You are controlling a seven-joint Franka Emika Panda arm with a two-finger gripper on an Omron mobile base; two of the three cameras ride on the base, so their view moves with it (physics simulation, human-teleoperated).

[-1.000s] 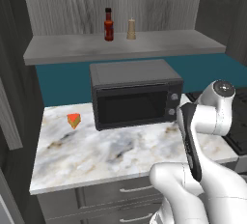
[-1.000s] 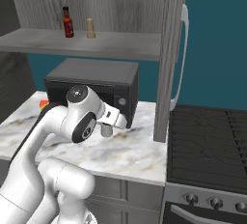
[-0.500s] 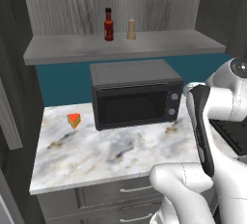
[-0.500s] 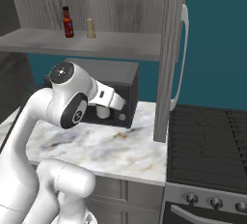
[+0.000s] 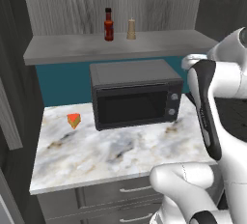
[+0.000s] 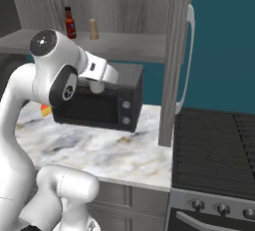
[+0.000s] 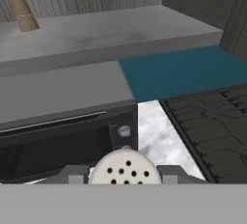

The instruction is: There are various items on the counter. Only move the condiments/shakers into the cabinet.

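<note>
Two shakers, one bottle, one wedge.

Glossy white rounded arm segments with dark grey joints and caps.

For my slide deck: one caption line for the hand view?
Gripper shut on pale grey-white shaker with a perforated top, in front of the black microwave, facing the grey cabinet shelf holding the tan pawn-shaped shaker.
</note>
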